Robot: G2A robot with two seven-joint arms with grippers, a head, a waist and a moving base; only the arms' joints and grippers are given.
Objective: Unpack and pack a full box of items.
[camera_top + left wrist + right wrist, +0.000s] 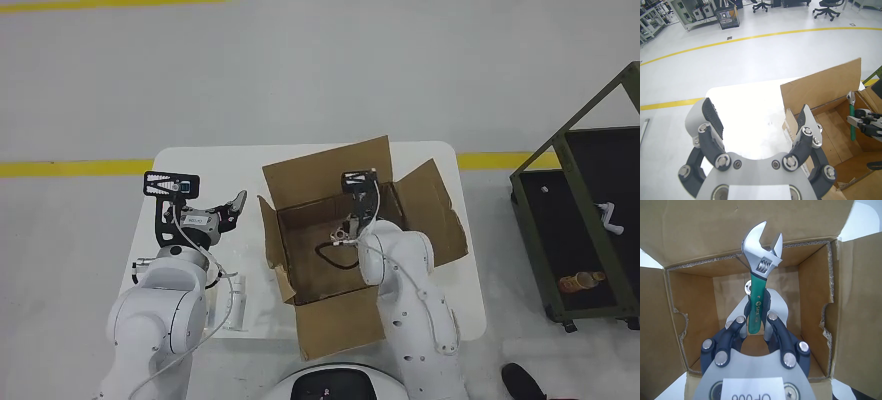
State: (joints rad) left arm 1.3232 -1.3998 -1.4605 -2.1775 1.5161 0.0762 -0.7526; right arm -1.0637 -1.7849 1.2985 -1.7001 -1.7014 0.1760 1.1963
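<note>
- A white surface (215, 165) with rounded corners stands on a pale workshop floor crossed by a yellow line (70, 168). A dark green cart (527, 215) sits off to the robot's right, with office chairs (826, 11) and equipment racks (700, 12) at the far side of the room.
- An open cardboard box (320, 175), flaps spread, occupies the middle of the surface.
- The right gripper (757, 303) clamps the green handle of an adjustable wrench (758, 289) over the box's interior, clear of its walls.
- In the left wrist view the wrench's long axis runs near upright, with the chrome head and its open jaws uppermost and the handle end pointing down toward the box floor.
- A small round metal part (747, 289) lies on the box floor.
- The left gripper (755, 106) hangs wide open and empty above bare surface just beside the box.
</note>
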